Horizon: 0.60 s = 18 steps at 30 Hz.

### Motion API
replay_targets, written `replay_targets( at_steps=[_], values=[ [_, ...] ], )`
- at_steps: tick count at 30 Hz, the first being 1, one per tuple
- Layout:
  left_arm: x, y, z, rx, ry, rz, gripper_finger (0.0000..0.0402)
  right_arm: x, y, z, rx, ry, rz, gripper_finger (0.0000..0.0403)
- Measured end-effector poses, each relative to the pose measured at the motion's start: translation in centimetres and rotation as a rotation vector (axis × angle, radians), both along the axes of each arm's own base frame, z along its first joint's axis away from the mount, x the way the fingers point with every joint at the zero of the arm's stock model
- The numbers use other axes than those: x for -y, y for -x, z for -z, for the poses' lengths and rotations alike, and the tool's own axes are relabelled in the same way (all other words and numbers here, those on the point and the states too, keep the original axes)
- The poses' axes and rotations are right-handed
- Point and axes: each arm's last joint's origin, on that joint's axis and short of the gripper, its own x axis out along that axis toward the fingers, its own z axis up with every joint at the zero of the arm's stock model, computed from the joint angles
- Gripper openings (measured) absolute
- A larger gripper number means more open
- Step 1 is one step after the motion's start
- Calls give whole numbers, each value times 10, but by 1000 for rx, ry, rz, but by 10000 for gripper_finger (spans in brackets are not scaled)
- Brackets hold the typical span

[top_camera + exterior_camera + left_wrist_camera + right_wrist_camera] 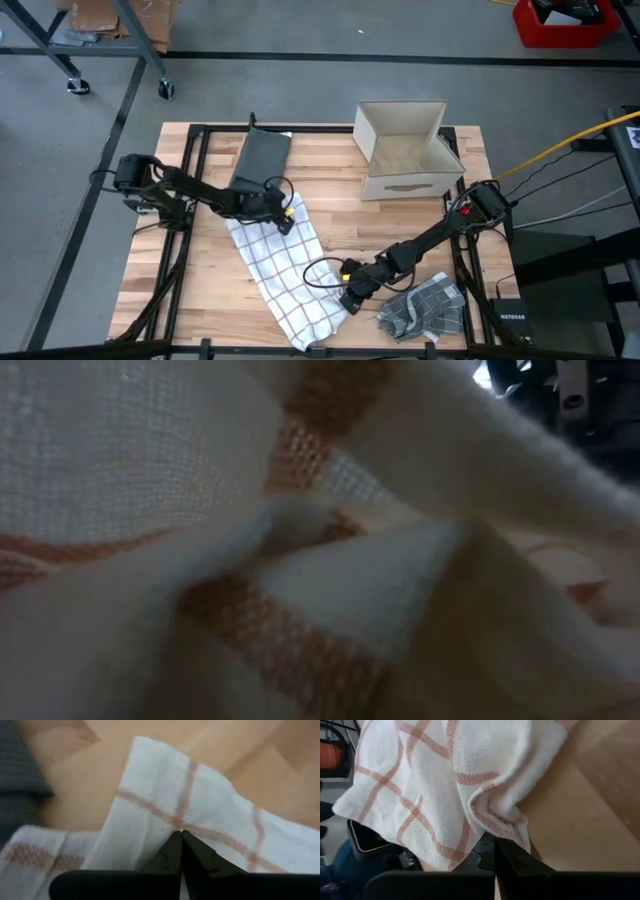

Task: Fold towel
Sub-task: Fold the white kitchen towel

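The checked towel (285,270) lies in a long crooked strip across the middle of the table (330,215), running from near the centre down to the front edge, where its end hangs slightly over. It is white with thin reddish-brown lines, soft and rumpled, with loose creases instead of any clean fold, so I'd say the folding is still under way: both ends are gripped, and one long edge has been brought over onto the other. The left gripper (284,215) is clamped tight on the towel's far end, cloth bunched between its fingers. The right gripper (352,297) is pinched shut on the towel's near side edge, close to the front. A dark grey cloth (262,158) lies towards the back, a cardboard box (405,150) beside it, and a crumpled grey checked cloth (425,308) sits near the front right corner
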Motion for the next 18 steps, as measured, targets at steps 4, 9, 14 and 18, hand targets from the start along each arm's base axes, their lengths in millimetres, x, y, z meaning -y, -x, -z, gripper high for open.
replay_targets(
  at_steps=[4, 9, 14, 18],
  values=[
    [2, -5, -12, 91, -55, 72, 0, 1, -1, 0, 44, 55, -45, 1],
    [1, -8, -25, 171, -105, 109, 0, 0, -1, -1, 85, 101, -119, 5],
    [13, -9, -51, 275, -269, 295, 0, -1, 1, -1, 103, 101, -242, 15],
    [32, -6, -68, 375, -287, 442, 1, -1, 1, -1, 96, 95, -259, 17]
  ],
)
